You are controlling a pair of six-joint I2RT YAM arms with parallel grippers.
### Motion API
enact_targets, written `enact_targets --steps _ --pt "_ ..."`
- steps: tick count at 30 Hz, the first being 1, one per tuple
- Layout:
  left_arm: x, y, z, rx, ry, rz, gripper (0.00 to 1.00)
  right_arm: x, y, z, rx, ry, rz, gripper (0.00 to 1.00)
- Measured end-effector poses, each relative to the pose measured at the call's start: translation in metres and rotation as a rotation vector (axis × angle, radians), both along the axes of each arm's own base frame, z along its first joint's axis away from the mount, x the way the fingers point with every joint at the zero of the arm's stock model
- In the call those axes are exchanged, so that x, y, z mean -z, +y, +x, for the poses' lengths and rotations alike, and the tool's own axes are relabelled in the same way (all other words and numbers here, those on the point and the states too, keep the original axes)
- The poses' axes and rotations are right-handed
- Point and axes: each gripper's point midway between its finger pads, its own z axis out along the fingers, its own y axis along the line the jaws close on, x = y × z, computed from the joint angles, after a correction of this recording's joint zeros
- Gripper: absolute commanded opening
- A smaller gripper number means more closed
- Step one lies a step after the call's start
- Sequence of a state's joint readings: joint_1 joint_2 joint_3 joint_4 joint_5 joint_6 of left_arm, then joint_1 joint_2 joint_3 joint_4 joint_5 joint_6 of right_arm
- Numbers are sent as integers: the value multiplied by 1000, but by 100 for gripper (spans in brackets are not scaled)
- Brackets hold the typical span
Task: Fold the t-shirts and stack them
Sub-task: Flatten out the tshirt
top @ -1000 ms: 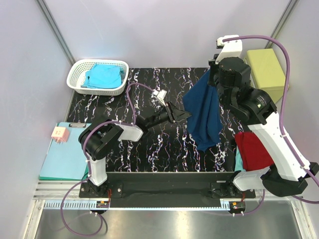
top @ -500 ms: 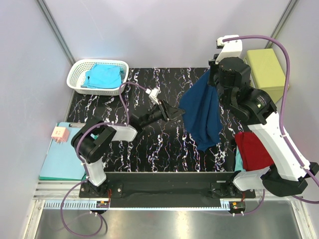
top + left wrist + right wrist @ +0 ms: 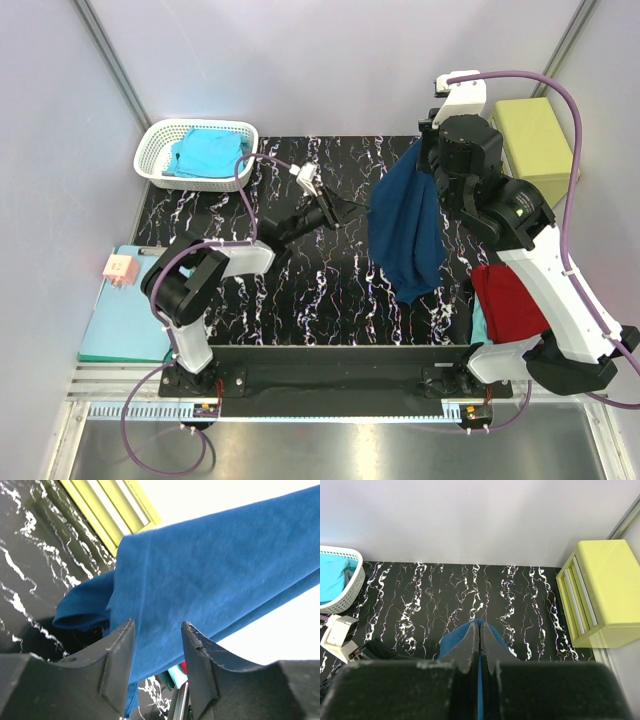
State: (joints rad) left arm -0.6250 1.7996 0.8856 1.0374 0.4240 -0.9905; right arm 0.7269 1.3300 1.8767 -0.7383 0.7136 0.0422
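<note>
The navy blue t-shirt [image 3: 407,230] hangs in the air over the right half of the table, bunched into a long drape; its chest print is hidden. My right gripper [image 3: 479,626] is shut on its top edge, high up. My left gripper [image 3: 355,213] is open and reaches to the shirt's left edge at mid height; in the left wrist view the blue cloth [image 3: 210,565] fills the space just beyond and between the fingertips [image 3: 125,630]. A red t-shirt [image 3: 505,300] lies at the right edge, a turquoise t-shirt [image 3: 207,152] in the basket.
A white basket [image 3: 160,135] stands at the back left. A yellow-green drawer box [image 3: 537,135] is at the back right. A teal clipboard [image 3: 125,310] with a pink note lies left of the black marbled table [image 3: 300,290].
My left gripper has moved up along the hanging shirt's left edge. The right arm and the shirt have held nearly still.
</note>
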Motion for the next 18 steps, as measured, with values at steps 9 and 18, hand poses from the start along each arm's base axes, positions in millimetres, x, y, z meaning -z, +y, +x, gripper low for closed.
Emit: enact_targets --steps 9,18 --pt "4 -7 5 13 12 -5 49 3 1 0 0 5 -5 0" --pt "38 -12 10 22 74 38 50 4 1 1 0 9 -8 0"
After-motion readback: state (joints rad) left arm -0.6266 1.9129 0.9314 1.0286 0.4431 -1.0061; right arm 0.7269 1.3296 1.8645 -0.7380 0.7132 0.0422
